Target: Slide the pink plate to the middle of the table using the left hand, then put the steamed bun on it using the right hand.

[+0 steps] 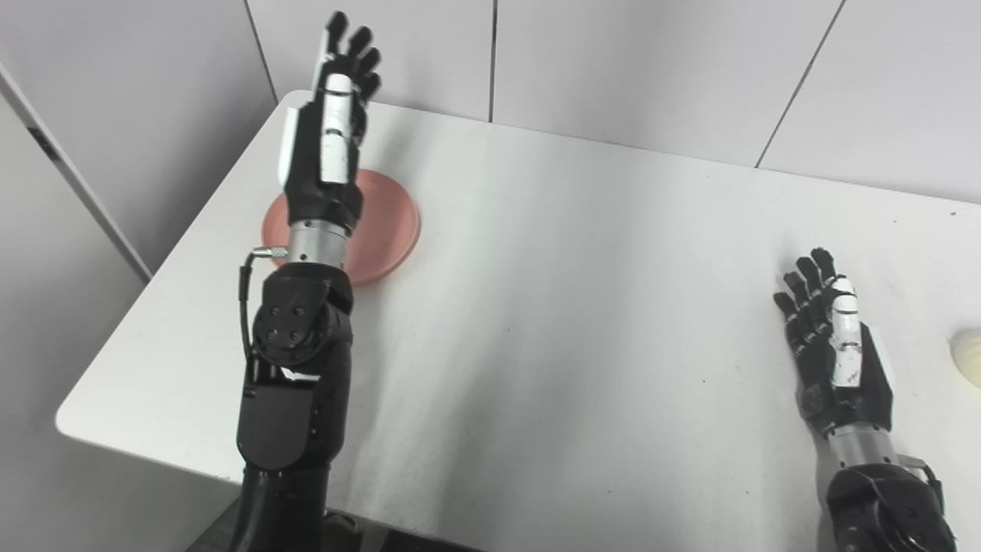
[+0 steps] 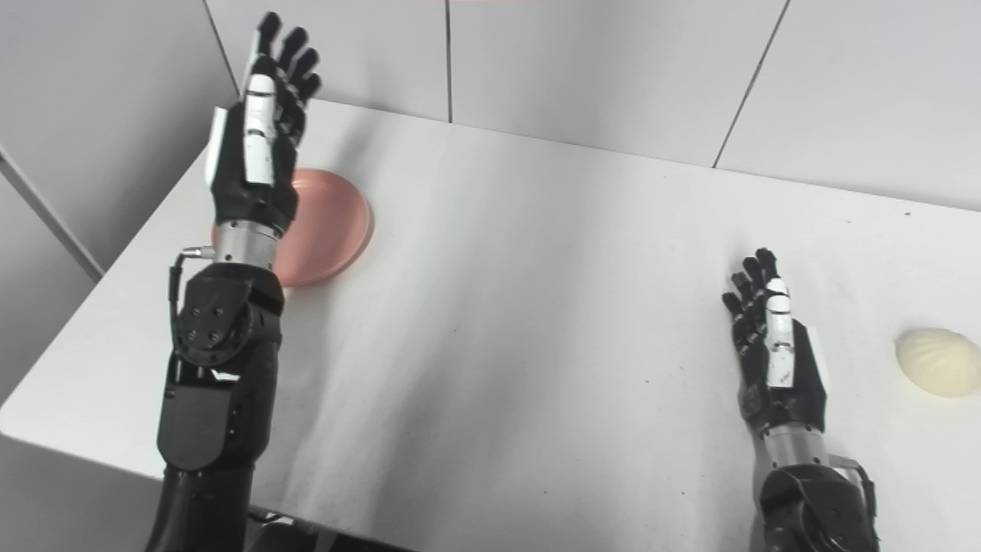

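Note:
The pink plate (image 1: 387, 226) lies flat near the table's far left corner, partly hidden by my left forearm. My left hand (image 1: 333, 123) is raised above the plate's far left side, fingers straight and apart, holding nothing. The cream steamed bun (image 2: 936, 362) sits at the table's right edge; only its edge shows in the left eye view (image 1: 967, 356). My right hand (image 2: 774, 349) hovers low over the table to the left of the bun, fingers extended, empty, a clear gap from the bun.
The white table (image 1: 567, 307) has a rounded near left corner and a front edge close to my arms. A grey panelled wall (image 1: 613, 69) runs right behind the table's far edge.

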